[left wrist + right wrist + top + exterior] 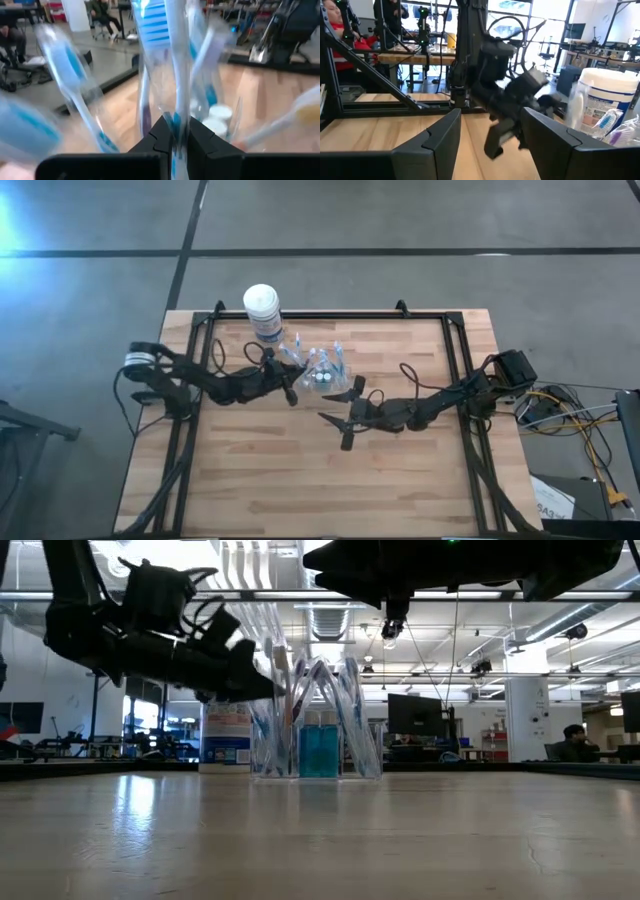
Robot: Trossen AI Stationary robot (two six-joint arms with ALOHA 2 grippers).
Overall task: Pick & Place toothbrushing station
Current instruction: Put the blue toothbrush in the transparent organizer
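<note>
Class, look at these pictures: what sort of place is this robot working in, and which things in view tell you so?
Probably a robotics lab or workshop: ceiling strip lights over an open hall, benches with monitors behind the wooden table, and people seated at workstations.

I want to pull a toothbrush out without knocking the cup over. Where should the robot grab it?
On the bare handle above the cup rim, coming from the side with the jaws either side of it. The toothbrushes stand leaning outward, so the handles stick up free. The left gripper looks shut on one toothbrush that way. The right gripper waits open nearby.
</note>
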